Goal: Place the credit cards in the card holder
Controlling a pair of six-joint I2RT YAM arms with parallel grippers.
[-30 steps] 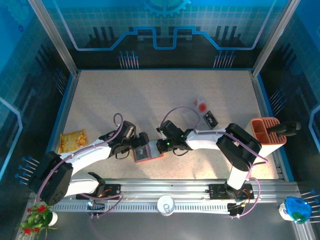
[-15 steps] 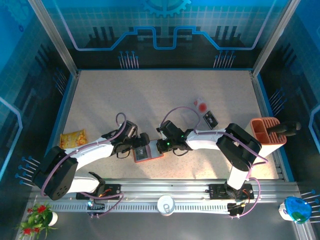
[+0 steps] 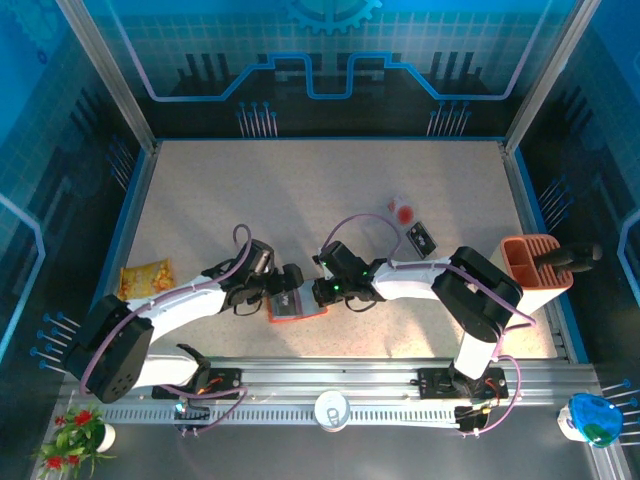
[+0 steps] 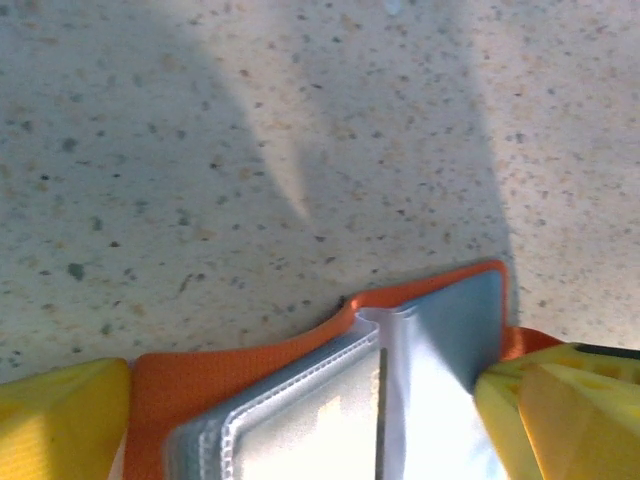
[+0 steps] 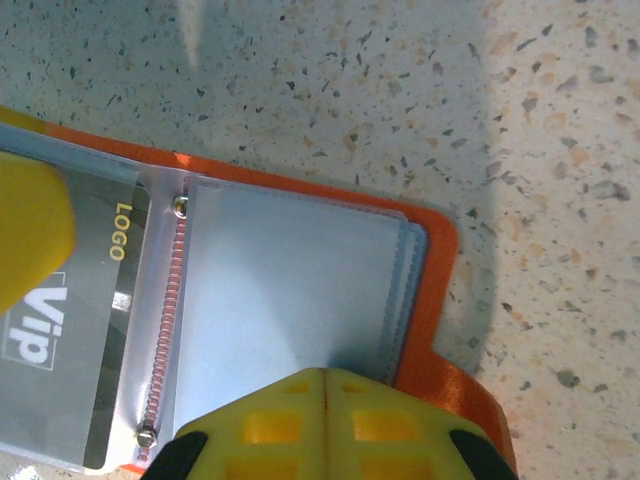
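The card holder [image 3: 300,311] lies open near the table's front middle, orange with clear pockets [image 4: 300,420]. My left gripper [image 3: 287,284] is open, with one yellow finger [image 4: 60,420] on each side of the holder's end. My right gripper [image 5: 325,378] is shut, and its tips rest on a clear pocket [image 5: 280,290] of the holder. A dark credit card [image 5: 60,340] printed "Vip" and "LOGO" sits inside the pocket beside it. Two more credit cards lie loose at the back right: a dark one [image 3: 423,238] and a pale one with a red spot [image 3: 402,209].
A terracotta slotted bin [image 3: 530,262] with a dark tool in it stands at the right edge. A yellow snack bag [image 3: 147,278] lies at the left edge. A white cup [image 3: 331,408] sits on the front rail.
My left gripper has edged a little to the right over the holder's left part. The right arm has stayed where it was.
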